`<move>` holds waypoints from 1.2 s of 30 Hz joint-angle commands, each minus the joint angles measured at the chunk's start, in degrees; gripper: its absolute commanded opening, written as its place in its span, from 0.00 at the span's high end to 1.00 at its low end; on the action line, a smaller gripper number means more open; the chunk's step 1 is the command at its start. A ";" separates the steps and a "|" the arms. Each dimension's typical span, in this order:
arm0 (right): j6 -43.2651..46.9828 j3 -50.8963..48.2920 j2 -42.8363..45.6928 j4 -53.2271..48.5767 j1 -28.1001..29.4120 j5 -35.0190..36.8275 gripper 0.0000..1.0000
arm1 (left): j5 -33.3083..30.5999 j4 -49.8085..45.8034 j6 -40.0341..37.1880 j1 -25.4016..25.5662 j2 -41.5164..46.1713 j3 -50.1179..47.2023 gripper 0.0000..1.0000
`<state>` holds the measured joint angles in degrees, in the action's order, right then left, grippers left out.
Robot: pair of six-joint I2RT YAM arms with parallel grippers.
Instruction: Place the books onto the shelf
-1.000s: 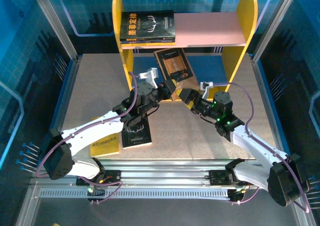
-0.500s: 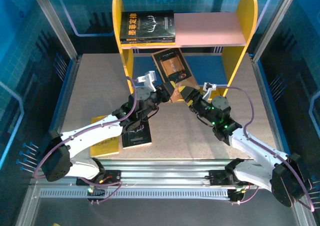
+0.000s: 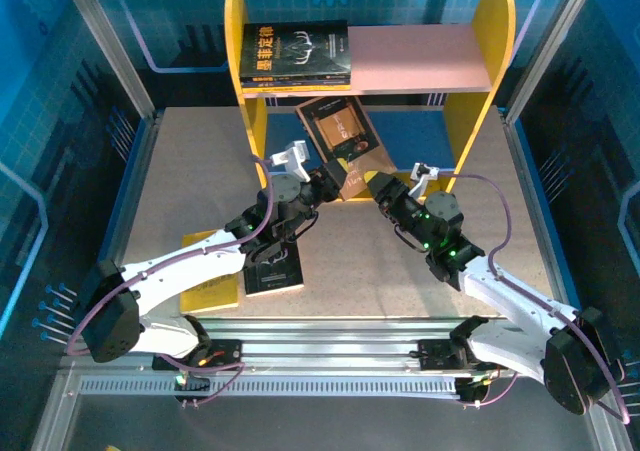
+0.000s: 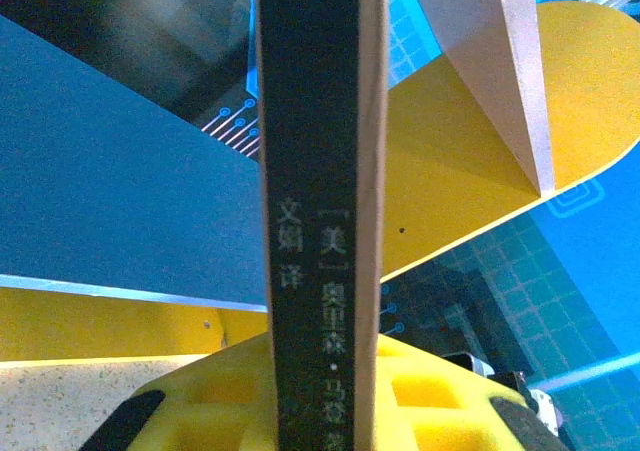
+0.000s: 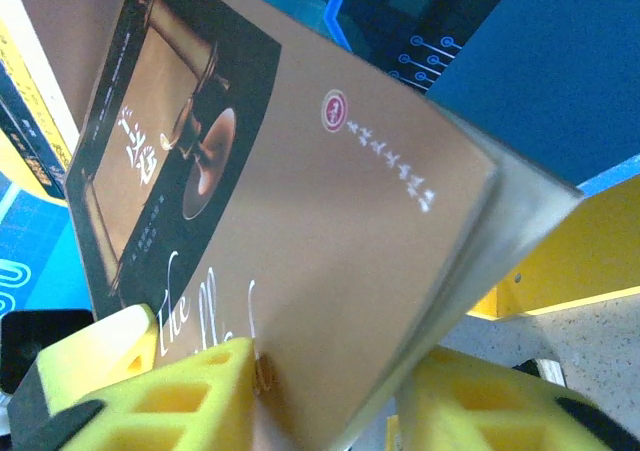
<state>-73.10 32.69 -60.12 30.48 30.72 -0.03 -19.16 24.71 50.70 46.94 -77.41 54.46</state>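
Two grippers meet on one brown-black book [image 3: 338,131] just in front of the shelf [image 3: 494,41], the left one holding it tilted with its far end toward the blue lower board [image 3: 420,131]. From overhead, the left gripper [image 3: 334,182] has the book's near left corner and the right gripper [image 3: 374,185] comes in at its near right corner, though from up there I cannot tell how firmly either bites. The left wrist camera settles it for that side. The dark spine with pale Chinese lettering stands upright between the yellow pads [image 4: 230,381], pinched tight, with the shelf's blue board and a yellow side panel [image 4: 600,91] behind it. The right wrist camera gives the cover face instead, with a dark picture panel and a red round seal. One yellow pad is in front of the cover and the other sits behind the pages, and that gripper is still closing on the book. The overhead view adds a stack of books [image 3: 295,51] lying at the left end of the shelf's pink upper board [image 3: 420,56]. Well in front of the shelf on the table [image 3: 200,171] lie a black book [image 3: 275,269] and a yellow book [image 3: 212,289], both partly under the left arm.
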 commanded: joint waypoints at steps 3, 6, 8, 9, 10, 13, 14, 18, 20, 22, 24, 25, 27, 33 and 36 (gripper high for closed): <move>2.44 2.07 0.08 1.24 0.34 0.69 0.72 | 0.07 3.57 0.57 0.87 1.12 0.96 0.95; 3.83 2.21 0.77 0.00 0.09 0.57 0.77 | 0.10 3.12 0.57 0.83 1.12 0.85 0.79; 5.30 2.60 1.37 -1.36 -0.39 -0.24 0.82 | 0.18 3.35 0.47 0.85 1.14 0.56 0.70; 5.88 2.64 1.78 -2.14 -0.64 -0.83 0.84 | 0.13 3.11 0.54 0.88 1.12 0.56 0.68; 6.47 2.59 2.20 -2.81 -0.94 -1.08 0.85 | 0.09 2.85 0.40 0.82 1.13 0.58 0.66; 7.89 2.04 3.93 -5.04 -1.99 -1.52 0.86 | -0.33 1.27 0.27 0.80 1.38 0.56 0.57; 8.59 1.94 4.59 -6.09 -2.55 -1.93 0.87 | -0.92 0.03 0.33 0.79 1.62 0.61 0.54; 10.72 1.86 6.22 -9.06 -4.90 -4.25 0.89 | -3.89 -4.17 1.07 0.70 3.14 -0.15 0.49; 11.30 2.17 6.25 -9.77 -6.37 -6.06 0.90 | -5.37 -6.51 1.31 0.55 4.21 -0.66 0.49; 11.77 2.47 6.01 -10.30 -7.69 -7.99 0.91 | -7.30 -11.16 1.64 0.19 5.47 -0.33 0.49; 12.48 2.97 5.42 -10.91 -8.63 -9.50 0.92 | -9.47 -16.47 2.23 -0.48 6.74 0.21 0.49; 12.81 3.23 5.09 -11.04 -8.87 -9.94 0.92 | -9.95 -18.36 2.59 -1.04 7.31 0.21 0.49; 13.87 3.99 3.98 -11.35 -9.52 -11.29 0.93 | -9.75 -21.19 3.33 -2.60 8.63 -0.37 0.49; 16.93 7.57 -0.33 -12.64 -11.91 -15.70 0.93 | -9.92 -31.31 1.62 -6.14 12.21 0.47 0.49; 18.12 10.02 -2.97 -12.81 -13.82 -18.84 0.94 | -10.04 -34.11 0.65 -7.32 14.19 0.24 0.49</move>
<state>-57.91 38.09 -62.02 13.67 18.90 -14.26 -27.68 -3.44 52.71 40.51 -65.54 53.91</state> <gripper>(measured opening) 0.129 0.509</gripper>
